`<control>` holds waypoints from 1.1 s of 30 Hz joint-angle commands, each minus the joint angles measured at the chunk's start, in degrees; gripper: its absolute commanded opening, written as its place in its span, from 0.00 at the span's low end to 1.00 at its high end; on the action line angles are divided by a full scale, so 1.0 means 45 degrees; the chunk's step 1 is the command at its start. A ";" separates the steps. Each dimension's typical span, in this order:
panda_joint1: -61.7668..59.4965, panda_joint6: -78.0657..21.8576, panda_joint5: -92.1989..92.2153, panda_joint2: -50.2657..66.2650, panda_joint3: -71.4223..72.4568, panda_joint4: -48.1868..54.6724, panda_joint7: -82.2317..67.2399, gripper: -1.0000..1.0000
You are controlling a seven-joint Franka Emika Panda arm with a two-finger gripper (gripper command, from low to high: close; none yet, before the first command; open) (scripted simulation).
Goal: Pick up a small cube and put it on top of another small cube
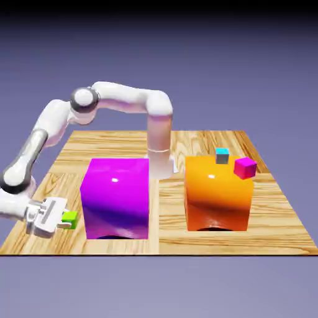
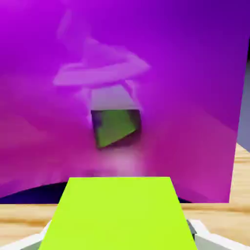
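Lime cube: tiny, bright green (image 1: 71, 218), at 8 o'clock in the exterior view and at 6 o'clock in the hand view, where it looms large; whether it touches the table cannot be told.
Claw: its two fingers (image 1: 66, 222) are clamped on the lime cube, one on each side, and it reaches in from the cube's 9 o'clock.
Purple cube: big and glossy (image 1: 116, 199), at 3 o'clock from the lime cube in the exterior view; it fills most of the hand view, with a blurred reflection of the claw and a dark green patch on its face.
Orange cube: big and glossy (image 1: 217, 194), at 3 o'clock from the purple cube, well apart from it.
Cyan cube: small (image 1: 222, 156), at 12 o'clock on the orange cube's outline.
Magenta cube: small (image 1: 245, 168), at 4 o'clock from the cyan one, overlapping the orange cube's upper corner in view; what carries it cannot be told.
Arm: white with grey joints (image 1: 127, 99), arching from its base near 12 o'clock over toward 9 o'clock.
Table: pale striped wood (image 1: 168, 242).
Backdrop: blue-violet (image 1: 248, 74).
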 commanded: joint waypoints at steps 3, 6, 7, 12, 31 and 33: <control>-0.0365 -0.0599 0.0435 -0.0062 0.0669 0.0435 0.0156 0.00; -0.1370 -0.0627 0.1284 -0.0005 0.2053 -0.0204 0.0289 0.00; -0.1704 -0.0637 0.1568 0.0014 0.2515 -0.0417 0.0334 0.00; -0.3379 -0.0684 0.2984 0.0109 0.4822 -0.1483 0.0557 0.00; -0.9741 -0.0865 0.8366 0.0471 1.3589 -0.5535 0.1403 0.00; -1.0410 -0.0884 0.8933 0.0509 1.4512 -0.5961 0.1492 0.00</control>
